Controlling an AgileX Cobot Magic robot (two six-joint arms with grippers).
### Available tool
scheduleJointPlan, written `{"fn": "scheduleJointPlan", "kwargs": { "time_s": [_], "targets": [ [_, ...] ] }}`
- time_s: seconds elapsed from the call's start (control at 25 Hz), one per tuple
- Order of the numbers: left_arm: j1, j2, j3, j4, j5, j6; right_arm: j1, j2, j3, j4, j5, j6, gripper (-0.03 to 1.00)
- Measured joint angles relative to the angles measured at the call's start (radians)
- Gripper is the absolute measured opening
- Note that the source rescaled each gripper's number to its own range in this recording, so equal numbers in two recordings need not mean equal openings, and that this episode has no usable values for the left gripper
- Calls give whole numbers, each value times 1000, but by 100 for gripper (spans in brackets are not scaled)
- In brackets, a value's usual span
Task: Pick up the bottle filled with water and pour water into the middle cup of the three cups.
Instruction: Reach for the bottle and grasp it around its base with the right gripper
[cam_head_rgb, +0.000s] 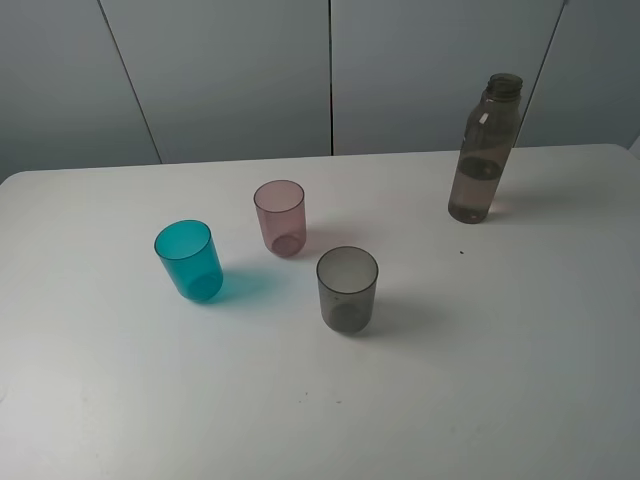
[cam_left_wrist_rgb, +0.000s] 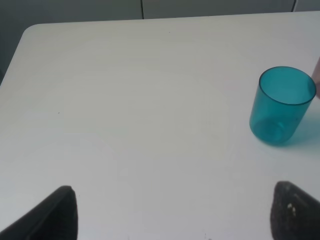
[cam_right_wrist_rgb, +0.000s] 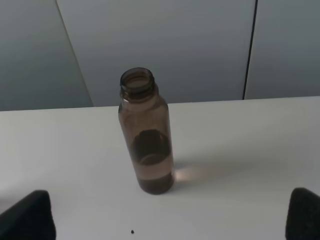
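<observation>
Wrist views first: left fingers (cam_left_wrist_rgb: 57, 215) spread wide at the lower corners of the left wrist view, nothing between them. Right fingers (cam_right_wrist_rgb: 30, 217) likewise wide apart at the lower corners of the right wrist view, gripping nothing. Neither arm visible in the high view.

Next, on the bench (cam_head_rgb: 520, 380), lower centre of the high view: grey cup (cam_head_rgb: 347, 290), upright, seemingly empty. Left of it and a little farther back, teal cup (cam_head_rgb: 188, 260), also at the right edge of the left wrist view. Farther still, upper centre, pink cup (cam_head_rgb: 280, 217), middle one of the three, apart from both neighbours, upright, no water apparent.

Farthest, upper right of the high view: bottle (cam_head_rgb: 483, 150), upright, uncapped, well apart from the cups, water level hard to read through the tinted wall. Centred in the right wrist view, straight ahead of the right fingers.

Judged as the very start: grasp not yet made. Called for next: right fingers forward around the bottle's body, closing at mid-height, lifting without tilt given the open neck, then across to the pink cup.
</observation>
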Motion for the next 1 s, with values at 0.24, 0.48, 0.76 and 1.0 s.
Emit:
{"fn": "scheduleJointPlan", "kwargs": {
  "time_s": [0.24, 0.48, 0.76, 1.0],
  "targets": [
    [0, 0, 0, 0, 0, 0, 81, 243, 15, -2, -115, 0, 100],
    [0, 0, 0, 0, 0, 0, 114, 447, 142, -2, -306, 0, 100],
    [0, 0, 0, 0, 0, 0, 118, 660, 256, -36, -648, 0, 100],
    [0, 0, 0, 0, 0, 0, 118, 860, 269, -163, -770, 0, 100]
  ]
}}
